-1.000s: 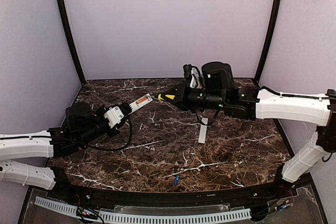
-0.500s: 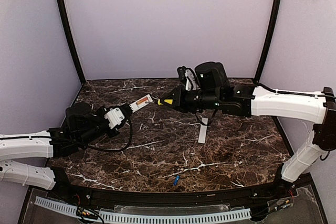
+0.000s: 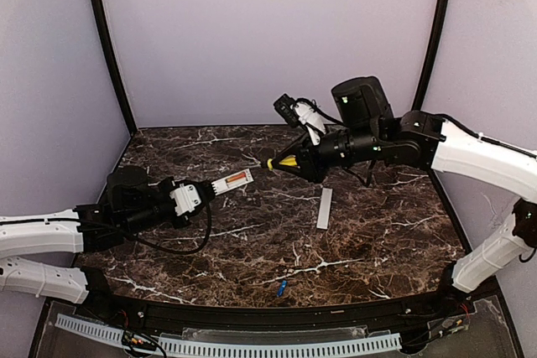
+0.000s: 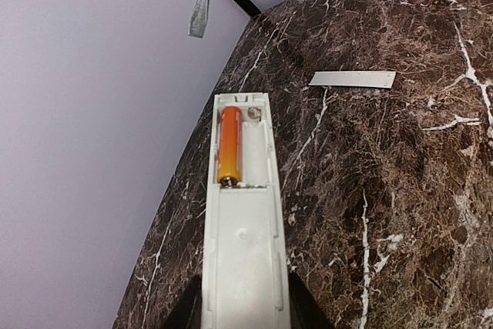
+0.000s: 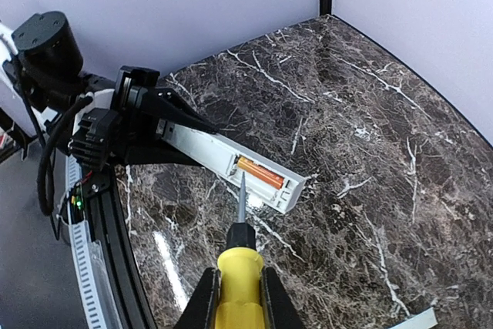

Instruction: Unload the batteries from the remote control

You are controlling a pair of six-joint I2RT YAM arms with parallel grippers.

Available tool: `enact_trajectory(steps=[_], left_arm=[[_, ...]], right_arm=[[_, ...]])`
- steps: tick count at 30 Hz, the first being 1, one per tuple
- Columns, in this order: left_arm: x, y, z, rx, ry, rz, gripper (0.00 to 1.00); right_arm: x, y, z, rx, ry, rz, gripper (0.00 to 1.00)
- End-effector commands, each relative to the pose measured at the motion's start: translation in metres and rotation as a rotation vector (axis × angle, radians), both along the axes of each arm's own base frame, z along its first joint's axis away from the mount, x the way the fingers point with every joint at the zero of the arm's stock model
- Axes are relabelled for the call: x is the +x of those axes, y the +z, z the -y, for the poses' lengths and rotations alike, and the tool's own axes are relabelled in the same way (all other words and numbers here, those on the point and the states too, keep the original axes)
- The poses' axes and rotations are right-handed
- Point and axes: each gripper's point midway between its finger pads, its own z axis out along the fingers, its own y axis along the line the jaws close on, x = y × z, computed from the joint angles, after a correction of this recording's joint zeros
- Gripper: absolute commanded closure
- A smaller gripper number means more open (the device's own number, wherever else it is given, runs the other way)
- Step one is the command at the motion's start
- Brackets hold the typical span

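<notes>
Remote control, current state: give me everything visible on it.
The remote control is a slim white plastic bar. Its back cover is off and lies apart on the table. The open battery bay at its far end faces up: one orange battery sits in one slot, and the other slot is empty with a metal contact showing. The left gripper clamps its near end, holding it off the table. The screwdriver tip is near but not touching.
</notes>
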Motion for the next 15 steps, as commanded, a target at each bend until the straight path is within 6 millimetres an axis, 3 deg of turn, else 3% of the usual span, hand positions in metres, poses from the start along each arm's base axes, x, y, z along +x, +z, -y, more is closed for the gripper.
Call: enact_trajectory(steps=[1, 15], left_arm=[[-0.017, -0.005, 0.007, 0.006, -0.096, -0.028, 1.0], [-0.036, -0.015, 0.02, 0.001, -0.211, -0.129, 1.0]], right_arm=[[-0.01, -0.001, 0.007, -0.111, 0.148, 0.17, 1.0], [-0.018, -0.024, -0.005, -0.365, 0.227, 0.417, 1.0]])
